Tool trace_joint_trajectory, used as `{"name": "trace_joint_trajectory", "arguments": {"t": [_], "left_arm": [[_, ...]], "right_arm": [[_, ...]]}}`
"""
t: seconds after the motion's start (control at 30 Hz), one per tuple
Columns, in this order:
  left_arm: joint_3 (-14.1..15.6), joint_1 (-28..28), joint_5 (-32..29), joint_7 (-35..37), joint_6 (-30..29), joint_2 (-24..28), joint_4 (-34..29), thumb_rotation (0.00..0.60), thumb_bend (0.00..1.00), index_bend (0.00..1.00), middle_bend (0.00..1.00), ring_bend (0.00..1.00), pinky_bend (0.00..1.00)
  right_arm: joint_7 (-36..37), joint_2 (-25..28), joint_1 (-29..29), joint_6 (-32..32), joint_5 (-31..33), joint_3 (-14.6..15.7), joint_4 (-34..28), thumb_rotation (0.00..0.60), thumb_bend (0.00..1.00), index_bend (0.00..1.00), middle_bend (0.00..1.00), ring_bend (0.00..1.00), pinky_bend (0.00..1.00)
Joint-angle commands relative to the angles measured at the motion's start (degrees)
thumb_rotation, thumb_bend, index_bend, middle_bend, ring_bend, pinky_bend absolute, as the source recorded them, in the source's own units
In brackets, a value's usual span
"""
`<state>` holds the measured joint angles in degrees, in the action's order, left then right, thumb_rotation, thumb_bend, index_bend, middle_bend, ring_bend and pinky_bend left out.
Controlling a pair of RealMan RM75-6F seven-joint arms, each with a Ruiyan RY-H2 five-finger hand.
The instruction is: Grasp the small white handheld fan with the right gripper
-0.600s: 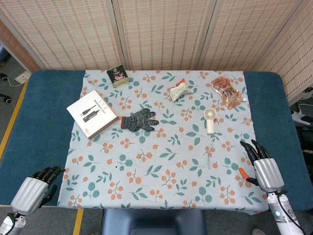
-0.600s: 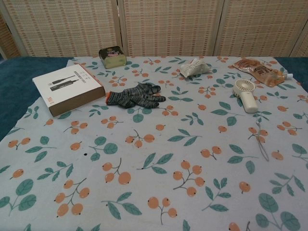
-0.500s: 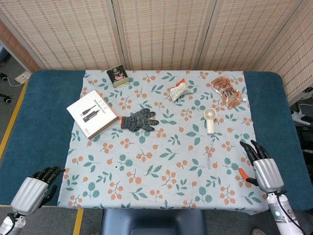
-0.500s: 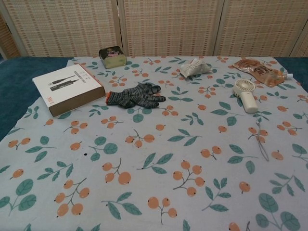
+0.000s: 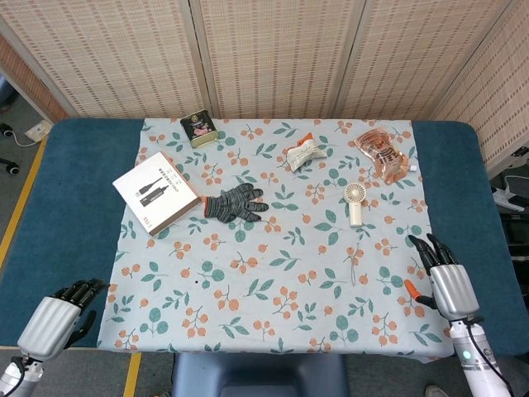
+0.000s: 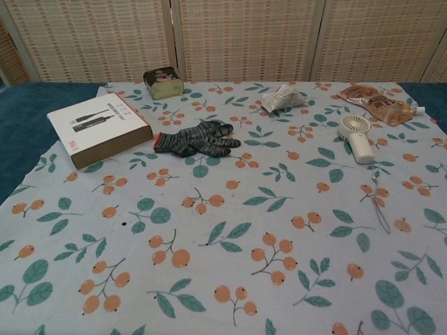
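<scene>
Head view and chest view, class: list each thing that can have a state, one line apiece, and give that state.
Fan: lying flat on the cloth, not held.
Right hand: holds nothing, fingers apart, well short of the fan.
Left hand: holds nothing, fingers curled, at the table's near edge.
Glove: lying flat, limp.
Box: closed, lying flat.
Tin: lid on.
White packet: crumpled, lying on the cloth.
Orange pouch: lying flat.

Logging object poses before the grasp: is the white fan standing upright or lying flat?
Lying flat. The small white handheld fan rests on the tablecloth, its round head toward the far edge and its handle toward the robot.
</scene>
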<state>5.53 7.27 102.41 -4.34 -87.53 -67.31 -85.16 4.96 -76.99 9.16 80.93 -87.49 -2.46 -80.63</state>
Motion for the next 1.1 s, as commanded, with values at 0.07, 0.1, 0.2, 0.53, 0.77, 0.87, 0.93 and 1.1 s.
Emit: {"name": "trace_joint_trajectory", "arguments": {"t": [0.07,0.1,0.2,0.53,0.77,0.87,0.93,1.1], "left_arm": [[0.21,0.14,0.59,0.31,-0.15,0.07,0.01,0.600,0.54,0.22,0.23,0.26,0.51],[0.22,0.14,0.64,0.33,-0.18,0.08,0.02,0.600,0.54,0.22,0.23,0.26,0.51],[0.29,0.12,0.82,0.32,-0.33,0.09,0.12,0.600,0.54,0.22,0.23,0.25,0.51],[0.67,-0.39,0.91,0.40,-0.85,0.58,-0.20,0.600,0.54,0.22,0.23,0.26,0.51],[0.60,-0.29,0.63,0.34,-0.45,0.59,-0.34,0.600,0.54,0.22,0.23,0.26,0.51],[0.62,-0.27,0.64,0.38,-0.39,0.61,-0.35,0.600,0.54,0.22,0.23,0.25,0.51],[0.67,-0.27,0.74,0.43,-0.43,0.63,-0.34,0.600,0.54,0.22,0.23,0.26,0.51],[0.70,-0.26,0.73,0.35,-0.34,0.66,-0.43,0.600,0.54,0.22,0.23,0.25,0.51]], "right_arm": [[-0.17,-1.08,2.72,-4.81,2.40,-1.74,2.10,0.600,0.30,0.00,0.22,0.10,0.24],[-0.24,-1.10,2.86,-5.05,2.52,-1.81,2.15,0.600,0.31,0.00,0.26,0.14,0.28],[-0.49,-1.14,3.68,-6.50,3.09,-2.15,2.27,0.600,0.35,0.00,0.40,0.28,0.39],[-4.95,-1.24,12.72,-21.48,9.63,-5.73,3.42,0.600,0.58,0.05,0.74,0.62,0.71],[-8.99,2.45,17.47,-30.68,16.28,-7.45,0.24,0.600,0.68,0.07,0.77,0.65,0.74],[-11.73,3.88,19.28,-33.90,19.37,-7.62,-0.90,0.600,0.69,0.09,0.77,0.65,0.74],[-13.51,4.62,20.28,-35.63,21.53,-7.59,-1.56,0.600,0.69,0.10,0.77,0.65,0.74],[-16.78,4.88,22.48,-38.06,26.87,-7.49,-1.97,0.600,0.69,0.11,0.78,0.65,0.74]]}}
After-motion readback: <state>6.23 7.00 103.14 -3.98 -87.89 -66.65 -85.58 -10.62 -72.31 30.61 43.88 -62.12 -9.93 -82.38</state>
